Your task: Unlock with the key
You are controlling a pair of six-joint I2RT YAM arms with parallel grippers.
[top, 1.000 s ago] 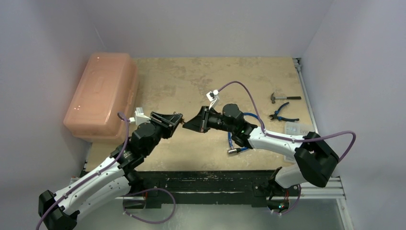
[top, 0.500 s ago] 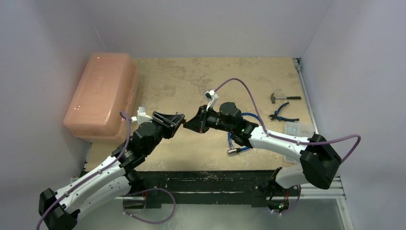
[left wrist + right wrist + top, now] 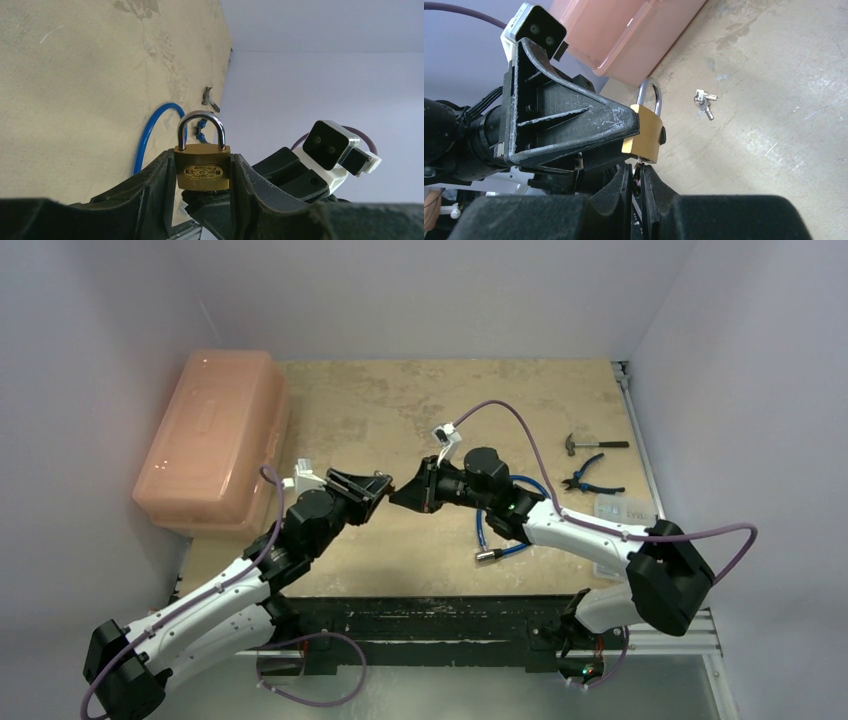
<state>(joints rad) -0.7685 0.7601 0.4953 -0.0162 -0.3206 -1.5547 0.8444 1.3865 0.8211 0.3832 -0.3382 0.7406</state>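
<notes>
The padlock (image 3: 202, 172) has a brass body with an oval stamped label on its face and a shiny silver shackle. Both legs of the shackle sit in the body, so it looks locked. It is held above the table, clamped by its two narrow sides between the fingers of the left gripper (image 3: 202, 167), with the shackle free beyond the fingertips. The key (image 3: 638, 169) is thin and mostly hidden, pinched in the right gripper (image 3: 638, 175). Its tip meets the underside of the padlock, at the keyhole end.
</notes>
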